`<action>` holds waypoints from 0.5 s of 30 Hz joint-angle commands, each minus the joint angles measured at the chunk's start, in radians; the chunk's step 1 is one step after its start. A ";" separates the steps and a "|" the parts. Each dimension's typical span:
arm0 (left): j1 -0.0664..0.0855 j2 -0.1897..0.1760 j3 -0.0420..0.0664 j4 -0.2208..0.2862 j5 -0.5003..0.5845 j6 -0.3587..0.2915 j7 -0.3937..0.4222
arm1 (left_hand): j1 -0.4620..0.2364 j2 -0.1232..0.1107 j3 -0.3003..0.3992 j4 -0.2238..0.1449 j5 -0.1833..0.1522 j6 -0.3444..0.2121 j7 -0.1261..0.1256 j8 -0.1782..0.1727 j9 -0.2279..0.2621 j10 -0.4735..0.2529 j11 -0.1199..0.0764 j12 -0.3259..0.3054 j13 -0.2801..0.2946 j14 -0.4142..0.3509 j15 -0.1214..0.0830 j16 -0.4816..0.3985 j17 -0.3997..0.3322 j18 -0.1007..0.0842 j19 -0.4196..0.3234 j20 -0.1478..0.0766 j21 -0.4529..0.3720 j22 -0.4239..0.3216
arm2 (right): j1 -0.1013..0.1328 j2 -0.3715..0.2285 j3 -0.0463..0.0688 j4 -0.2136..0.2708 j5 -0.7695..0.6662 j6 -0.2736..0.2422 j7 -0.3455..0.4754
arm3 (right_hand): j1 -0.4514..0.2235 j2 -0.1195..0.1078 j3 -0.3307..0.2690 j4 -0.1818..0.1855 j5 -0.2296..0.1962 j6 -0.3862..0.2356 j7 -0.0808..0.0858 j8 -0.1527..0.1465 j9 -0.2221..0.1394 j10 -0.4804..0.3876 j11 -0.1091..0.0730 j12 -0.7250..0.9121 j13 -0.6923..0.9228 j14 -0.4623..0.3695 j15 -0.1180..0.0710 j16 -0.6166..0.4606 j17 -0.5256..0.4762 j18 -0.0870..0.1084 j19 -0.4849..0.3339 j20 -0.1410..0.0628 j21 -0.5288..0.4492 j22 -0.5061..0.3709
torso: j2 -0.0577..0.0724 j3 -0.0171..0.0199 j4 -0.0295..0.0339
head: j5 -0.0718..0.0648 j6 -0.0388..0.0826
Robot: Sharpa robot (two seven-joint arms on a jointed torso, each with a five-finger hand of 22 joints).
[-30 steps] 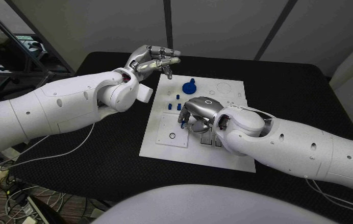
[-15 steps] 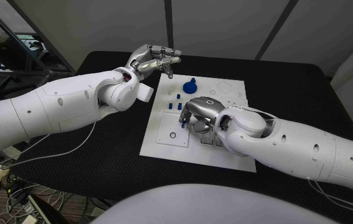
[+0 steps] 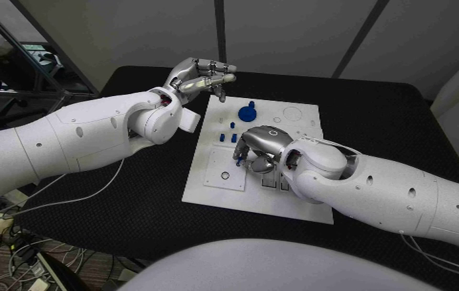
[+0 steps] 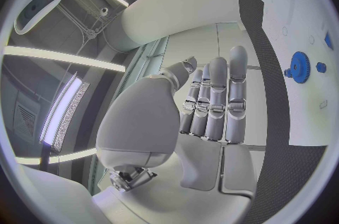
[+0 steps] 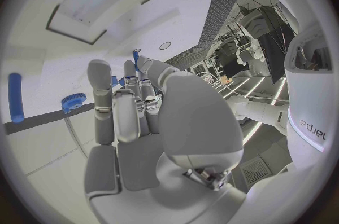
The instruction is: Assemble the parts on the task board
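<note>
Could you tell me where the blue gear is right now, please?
In the head view, the blue gear lies on the task board's far end, between the left hand and right hand.

A flat white rectangular task board (image 3: 212,186) lies in the middle of the black table, long side running away from the robot. A blue toothed gear wheel (image 3: 247,113) sits near its far end, with a few small blue pegs (image 3: 229,136) standing just nearer. A slim blue pin (image 3: 237,162) shows at the right hand's fingertips over the board's middle.
</note>
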 commanded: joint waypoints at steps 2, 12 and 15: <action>0.002 0.001 0.001 0.001 0.003 0.011 0.002 | 0.002 0.005 -0.006 0.002 -0.005 -0.002 0.000 0.007 0.001 -0.005 0.001 0.003 -0.001 -0.008 -0.001 -0.003 -0.001 0.005 -0.005 -0.001 -0.005 -0.002 | -0.001 0.003 -0.001 -0.001 -0.007 0.007 -0.003 | -0.014 0.000 0.001 -0.003 0.005 0.003 0.002 0.003 0.001 0.002 -0.001 0.002 0.001 0.058 -0.004 0.004 0.001 -0.010 0.001 0.000 0.004 0.001 | 0.000 -0.0006 0.0000 | 0.001 0.000; 0.002 0.000 0.001 0.001 0.003 0.012 0.000 | 0.002 0.005 -0.006 0.002 -0.005 -0.002 0.000 0.007 0.001 -0.005 0.001 0.003 -0.001 -0.008 -0.001 -0.003 -0.001 0.005 -0.005 -0.001 -0.005 -0.002 | -0.003 0.008 -0.001 -0.006 -0.007 0.017 -0.006 | -0.014 0.000 0.001 -0.003 0.005 0.003 0.002 0.003 0.001 0.002 -0.001 0.002 0.001 0.058 -0.004 0.004 0.001 -0.010 0.001 0.000 0.004 0.001 | 0.000 0.0000 0.0004 | 0.004 0.000; 0.002 0.000 0.001 0.001 0.003 0.013 0.000 | 0.002 0.005 -0.006 0.002 -0.005 -0.002 0.000 0.007 0.001 -0.005 0.001 0.003 -0.001 -0.008 -0.001 -0.003 -0.001 0.005 -0.005 -0.001 -0.005 -0.002 | -0.003 0.008 -0.001 -0.005 -0.007 0.015 -0.005 | -0.015 0.000 0.001 -0.002 0.005 0.004 0.002 0.003 0.001 0.002 -0.001 0.002 0.002 0.058 -0.004 0.005 0.001 -0.009 0.000 0.000 0.003 0.000 | 0.000 0.0002 -0.0003 | 0.005 0.000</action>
